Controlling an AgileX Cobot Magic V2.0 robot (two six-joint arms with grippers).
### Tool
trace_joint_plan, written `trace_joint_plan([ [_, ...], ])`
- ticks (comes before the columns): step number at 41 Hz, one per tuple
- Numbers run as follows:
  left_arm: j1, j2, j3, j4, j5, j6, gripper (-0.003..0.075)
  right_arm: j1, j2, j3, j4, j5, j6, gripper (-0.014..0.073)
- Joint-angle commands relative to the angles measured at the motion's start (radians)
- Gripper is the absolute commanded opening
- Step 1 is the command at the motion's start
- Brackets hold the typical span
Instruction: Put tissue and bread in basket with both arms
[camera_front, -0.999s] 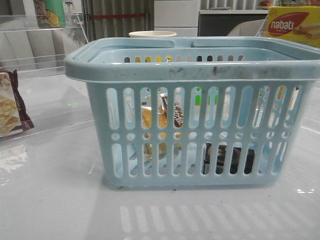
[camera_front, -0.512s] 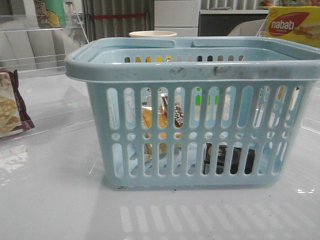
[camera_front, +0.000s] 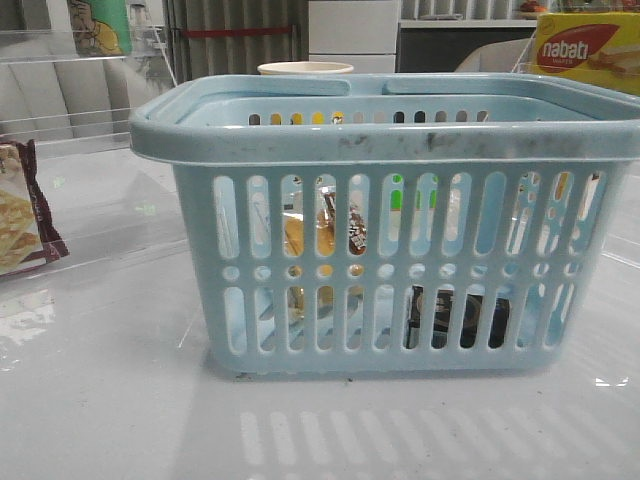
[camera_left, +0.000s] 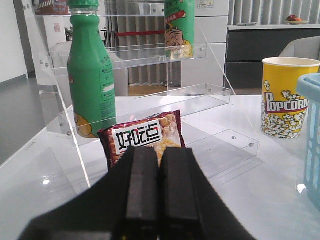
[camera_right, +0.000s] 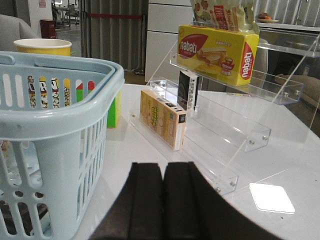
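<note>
Inside the basket (camera_front: 390, 140) lie bread (camera_front: 325, 235) and tissue (camera_front: 460, 318); both grippers (camera_left: 149, 165) (camera_right: 164, 190) closed, empty.

The basket (camera_front: 390, 220) fills mid-frame in the front view; its top stands open. Bare table (camera_front: 100, 400) lies lower left, bounded by a maroon-edged packet (camera_front: 25, 210), possibly on an acrylic shelf.

Even, bright indoor light in all views. The glossy white worktop (camera_front: 110, 400) mirrors the slotted light-blue plastic basket (camera_front: 390, 250) near its front edge. Small glare patches on the worktop. Close-up black gripper fingers (camera_left: 142, 195) look soft.
</note>
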Motion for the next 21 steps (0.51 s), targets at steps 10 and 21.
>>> trace_joint_plan([
  [10, -0.003, -0.017, -0.001, -0.001, -0.087, -0.009, 0.0091, -0.035, -0.018, 0.002, 0.0, -0.084, -0.004, 0.0055],
  [21, -0.003, -0.017, -0.001, -0.001, -0.087, -0.009, 0.0091, -0.039, -0.018, 0.002, 0.0, -0.084, -0.004, 0.0055],
])
